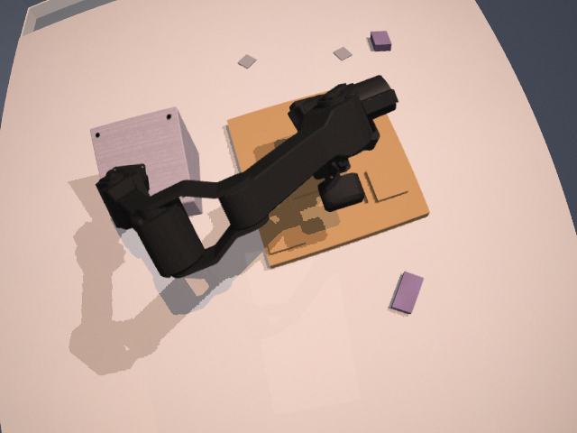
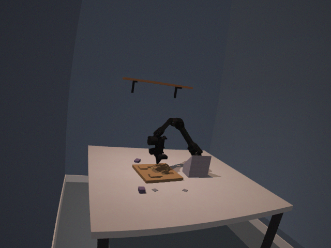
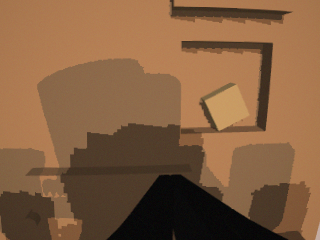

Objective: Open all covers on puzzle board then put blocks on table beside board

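Where dark edges (image 3: pixel 266 87) bracket the board (image 1: pixel 398 162) (image 2: pixel 170 177) (image 3: pixel 100 30), a pale block (image 3: pixel 226 107) lies — askew.

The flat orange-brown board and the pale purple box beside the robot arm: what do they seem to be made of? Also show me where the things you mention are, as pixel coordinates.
The flat orange-brown board (image 1: pixel 400 186) (image 2: pixel 165 178) could be wood or plastic, matte, since it has an even warm colour and no clear grain. The pale purple box (image 1: pixel 140 149) (image 2: pixel 199 166) looks like brushed metal or painted wood, with a low sheen: fine parallel streaks run across its top.
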Action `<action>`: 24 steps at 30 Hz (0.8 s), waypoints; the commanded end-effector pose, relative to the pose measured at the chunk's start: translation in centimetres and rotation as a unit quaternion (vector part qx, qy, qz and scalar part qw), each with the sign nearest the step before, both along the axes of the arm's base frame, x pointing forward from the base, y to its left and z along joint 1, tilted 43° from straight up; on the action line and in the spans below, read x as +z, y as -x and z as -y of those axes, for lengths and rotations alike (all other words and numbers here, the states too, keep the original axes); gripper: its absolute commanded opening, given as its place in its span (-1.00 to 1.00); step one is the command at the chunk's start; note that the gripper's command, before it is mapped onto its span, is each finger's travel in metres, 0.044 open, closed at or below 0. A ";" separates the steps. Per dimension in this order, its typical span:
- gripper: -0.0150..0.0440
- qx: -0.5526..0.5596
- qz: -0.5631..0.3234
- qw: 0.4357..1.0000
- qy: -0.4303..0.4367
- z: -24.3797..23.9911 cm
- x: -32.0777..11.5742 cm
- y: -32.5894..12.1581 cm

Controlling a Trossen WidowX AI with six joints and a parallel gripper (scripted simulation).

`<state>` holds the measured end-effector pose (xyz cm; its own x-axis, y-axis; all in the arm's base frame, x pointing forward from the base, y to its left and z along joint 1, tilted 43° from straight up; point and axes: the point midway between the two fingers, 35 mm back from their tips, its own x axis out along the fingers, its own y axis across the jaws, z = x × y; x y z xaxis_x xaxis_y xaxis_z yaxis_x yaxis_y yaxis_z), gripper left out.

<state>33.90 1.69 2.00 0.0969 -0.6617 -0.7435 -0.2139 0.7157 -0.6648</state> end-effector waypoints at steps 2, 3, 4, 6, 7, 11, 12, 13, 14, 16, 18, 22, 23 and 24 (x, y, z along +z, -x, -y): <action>-0.49 0.002 -0.005 1.000 0.003 0.5 -0.6 0.1; -0.49 0.002 -0.005 1.000 0.003 0.6 -0.7 0.1; -0.49 0.002 -0.005 1.000 0.003 0.6 -0.7 0.1; -0.49 0.002 -0.005 1.000 0.003 0.8 -0.9 0.1; -0.49 0.002 -0.005 1.000 0.003 0.8 -1.0 0.1; -0.49 0.002 -0.005 1.000 0.003 1.1 -1.2 0.1; -0.49 0.002 -0.005 1.000 0.003 1.2 -1.3 0.1; -0.49 0.002 -0.005 1.000 0.003 1.2 -1.4 0.1; -0.49 0.002 -0.005 1.000 0.003 1.3 -1.5 0.1; -0.49 0.002 -0.005 1.000 0.003 1.4 -1.6 0.0; -0.49 0.002 -0.005 1.000 0.003 1.5 -1.7 0.0; -0.49 0.002 -0.005 1.000 0.003 1.8 -2.0 0.0; -0.49 0.002 -0.005 1.000 0.003 1.9 -2.1 0.0; -0.49 0.002 -0.005 1.000 0.003 1.9 -2.2 0.0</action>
<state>34.09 0.16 0.23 0.0964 -0.6608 -0.7444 -0.2138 0.7166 -0.6639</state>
